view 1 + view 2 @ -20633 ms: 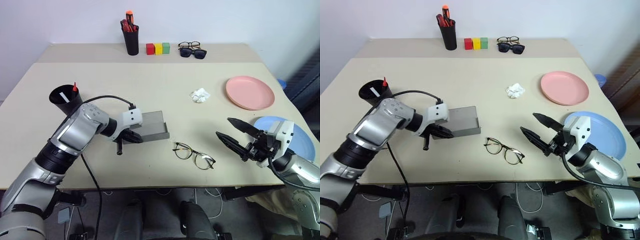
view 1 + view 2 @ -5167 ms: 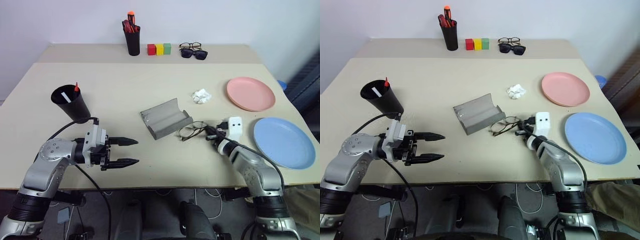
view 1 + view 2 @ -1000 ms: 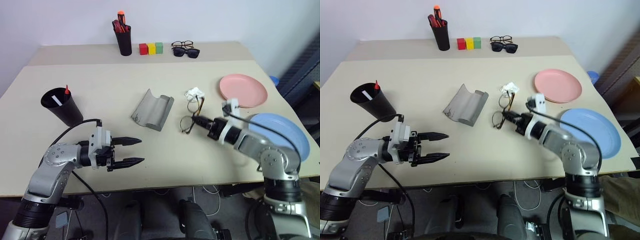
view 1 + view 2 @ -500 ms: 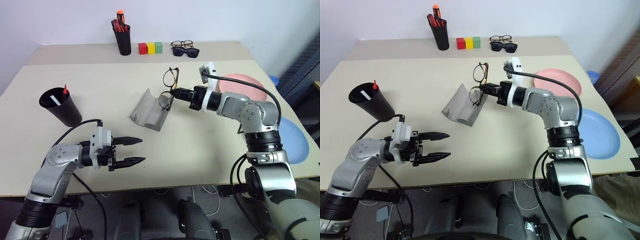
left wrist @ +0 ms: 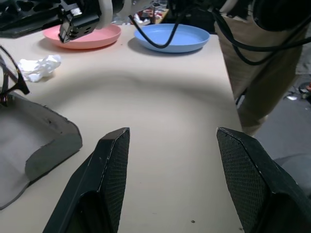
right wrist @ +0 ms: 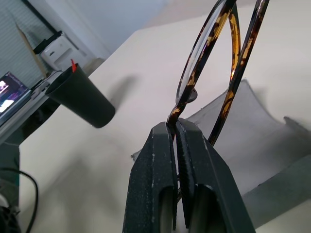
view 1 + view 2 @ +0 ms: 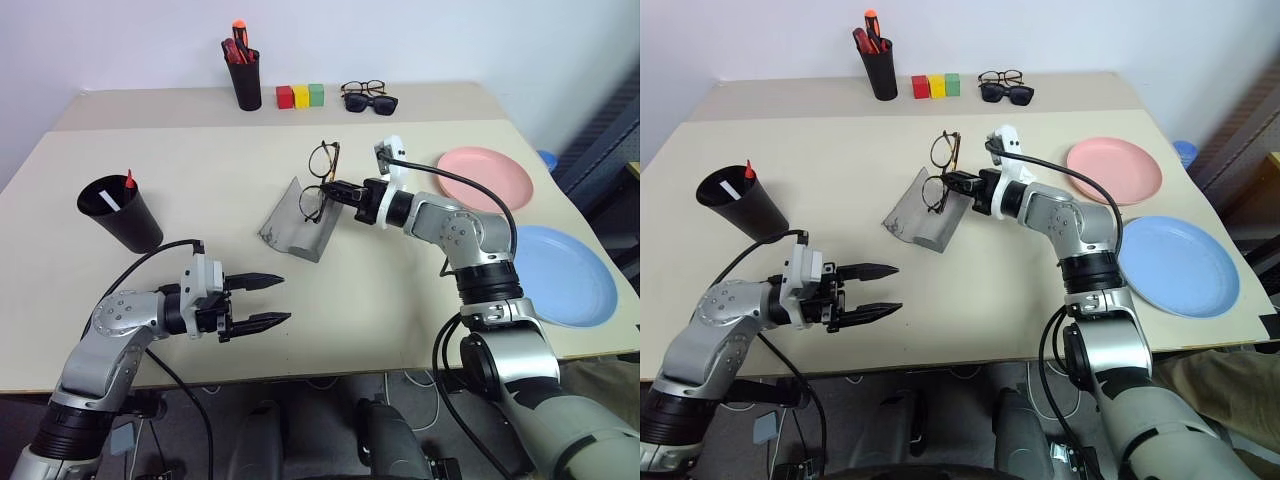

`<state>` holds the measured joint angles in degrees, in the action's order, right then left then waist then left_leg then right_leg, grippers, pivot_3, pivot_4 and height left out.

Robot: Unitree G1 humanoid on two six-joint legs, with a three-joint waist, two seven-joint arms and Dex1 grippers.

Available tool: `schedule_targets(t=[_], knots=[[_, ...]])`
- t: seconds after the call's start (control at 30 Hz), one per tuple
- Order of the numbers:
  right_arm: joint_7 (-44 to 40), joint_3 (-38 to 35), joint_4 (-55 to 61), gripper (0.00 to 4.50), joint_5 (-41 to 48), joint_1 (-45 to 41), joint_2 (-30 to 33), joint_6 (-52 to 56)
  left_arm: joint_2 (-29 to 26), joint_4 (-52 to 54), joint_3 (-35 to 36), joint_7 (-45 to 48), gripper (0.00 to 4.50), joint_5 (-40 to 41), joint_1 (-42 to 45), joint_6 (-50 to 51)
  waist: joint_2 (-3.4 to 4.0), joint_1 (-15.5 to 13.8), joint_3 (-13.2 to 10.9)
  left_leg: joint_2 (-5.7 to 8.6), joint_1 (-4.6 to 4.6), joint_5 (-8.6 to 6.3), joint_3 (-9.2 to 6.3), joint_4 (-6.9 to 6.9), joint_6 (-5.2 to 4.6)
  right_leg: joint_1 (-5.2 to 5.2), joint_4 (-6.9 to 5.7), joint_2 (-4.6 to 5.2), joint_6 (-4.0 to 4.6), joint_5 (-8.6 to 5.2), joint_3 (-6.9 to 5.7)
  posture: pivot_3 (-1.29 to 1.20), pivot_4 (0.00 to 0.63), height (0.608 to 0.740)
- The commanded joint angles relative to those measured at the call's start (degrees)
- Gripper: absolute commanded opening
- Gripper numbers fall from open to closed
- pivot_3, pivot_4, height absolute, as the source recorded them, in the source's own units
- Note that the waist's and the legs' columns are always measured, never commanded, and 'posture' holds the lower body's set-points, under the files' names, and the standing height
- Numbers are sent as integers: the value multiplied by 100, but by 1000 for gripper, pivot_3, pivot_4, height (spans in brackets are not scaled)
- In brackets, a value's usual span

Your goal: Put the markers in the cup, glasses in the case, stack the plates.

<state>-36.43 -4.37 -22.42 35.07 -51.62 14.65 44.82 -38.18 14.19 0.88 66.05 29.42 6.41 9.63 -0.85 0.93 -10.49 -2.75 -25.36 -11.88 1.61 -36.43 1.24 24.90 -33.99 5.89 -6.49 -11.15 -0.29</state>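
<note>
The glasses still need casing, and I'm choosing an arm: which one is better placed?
Right. The right gripper is shut on the glasses, right over the open case. The left gripper, jaws open and empty, is nearer the table edge.

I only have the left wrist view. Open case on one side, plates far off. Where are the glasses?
Observer: The right gripper is shut on the glasses, holding them just above the open case.
Operator: Markers done?
Observer: Both stand in the cup, near the table's left edge.
Operator: Plates stacked?
Observer: No. The pink plate and the blue plate lie side by side, apart.
Operator: Left gripper holding anything?
Observer: No. The left gripper is open and empty, hovering over bare table.
</note>
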Motion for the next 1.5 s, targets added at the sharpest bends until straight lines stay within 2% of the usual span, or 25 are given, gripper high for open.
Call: schedule_targets(t=[0.03,0.17,0.43,0.6,0.9,1.07,1.3,1.5], knots=[[175,-421,336,38,-104,141,109,-601,90,146,-104,-198,2875,-213,34,-110,0,-16,0,0,0,1,0,0,1,0,-1,0,0,0,0,0,150,740],[464,-652,267,38,-381,334,128,-1268,289,166,-249,-384,2875,-344,114,-101,0,-4,0,0,0,3,0,-2,5,0,-1,0,0,0,0,0,150,740],[442,-465,-453,38,-1199,511,-119,-3067,447,198,-324,-586,2875,-466,257,-70,1,30,-1,-6,5,4,0,4,5,6,-12,-9,-1,0,2,0,150,740],[585,-466,-1337,38,-1536,403,-407,-3967,436,339,-268,-790,2875,-537,204,-37,2,28,-1,-6,5,7,0,4,9,6,-11,-9,-1,0,3,0,150,740],[996,-554,-2413,38,-1766,247,-867,-4964,269,590,-145,-972,2875,-461,13,43,4,31,-2,-6,5,10,0,6,16,6,-13,-9,0,0,4,0,150,740],[891,-597,-2646,38,-1716,171,-987,-5111,222,665,-88,-1020,2875,-448,-52,87,4,32,-2,-6,6,11,-1,9,17,6,-14,-10,0,0,4,0,150,740],[322,-622,-1971,38,-1395,568,-913,-4647,172,636,-32,-1007,2875,-445,-141,49,5,24,-3,-7,7,12,-1,12,19,6,-14,-10,0,0,4,0,150,740],[746,-855,-1997,38,-1418,579,-904,-4908,204,557,-81,-977,2875,-471,-104,14,5,28,-3,-7,8,20,-1,15,33,6,-14,-10,0,0,4,0,150,740]])
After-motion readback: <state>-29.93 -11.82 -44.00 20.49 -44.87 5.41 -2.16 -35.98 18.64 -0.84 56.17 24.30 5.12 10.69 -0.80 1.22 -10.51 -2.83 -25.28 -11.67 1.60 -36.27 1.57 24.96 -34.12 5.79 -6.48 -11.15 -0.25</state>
